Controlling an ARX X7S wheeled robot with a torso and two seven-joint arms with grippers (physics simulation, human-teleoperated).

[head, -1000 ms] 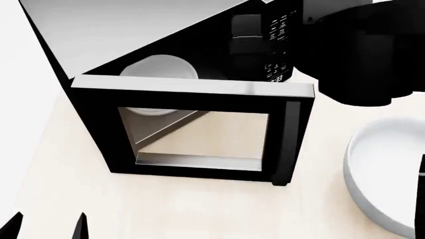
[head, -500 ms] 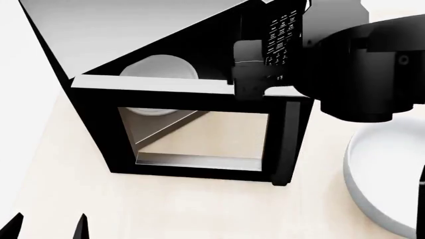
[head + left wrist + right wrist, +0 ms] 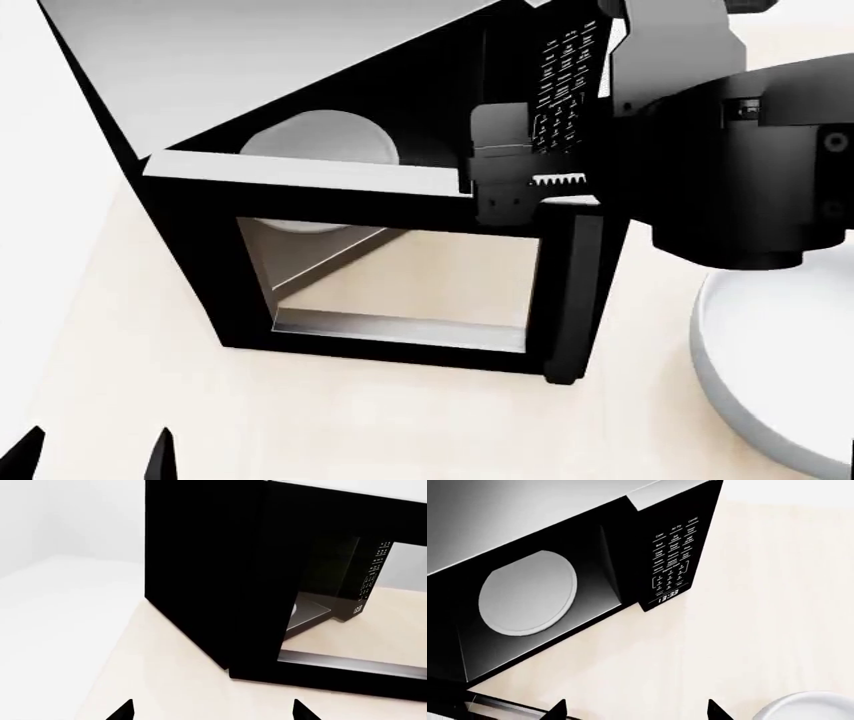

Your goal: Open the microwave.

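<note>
Head view: boxy black microwave (image 3: 307,130), glass-windowed door (image 3: 387,265).

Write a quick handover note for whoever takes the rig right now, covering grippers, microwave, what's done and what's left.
Right gripper: above the door's top edge near the handle side, jaws open, holding nothing.
Left gripper: low and idle, jaws open, empty.
Large black microwave with grey top: glass-windowed door swung partly open, white round turntable exposed.
White bowl beside it.
Done: door partly open.
Left: probably push the door wider, then back the right arm away.
</note>
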